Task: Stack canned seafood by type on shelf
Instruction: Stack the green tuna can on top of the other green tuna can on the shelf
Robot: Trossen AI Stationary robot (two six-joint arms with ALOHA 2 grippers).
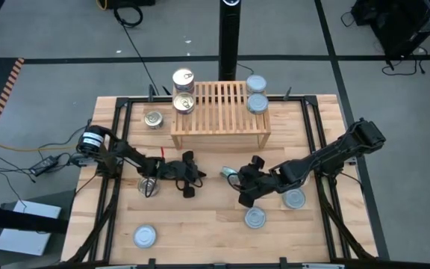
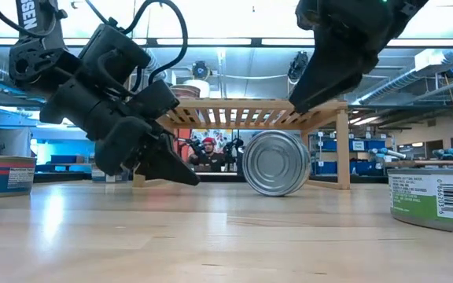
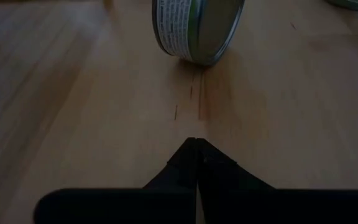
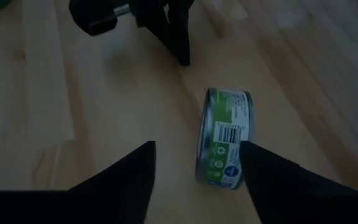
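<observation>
Tabletop: tin on edge between open right tool fingers.

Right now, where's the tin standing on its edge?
High view: the tin on its edge sits mid-table, in front of the shelf, between the shut left gripper and open right gripper.
</observation>
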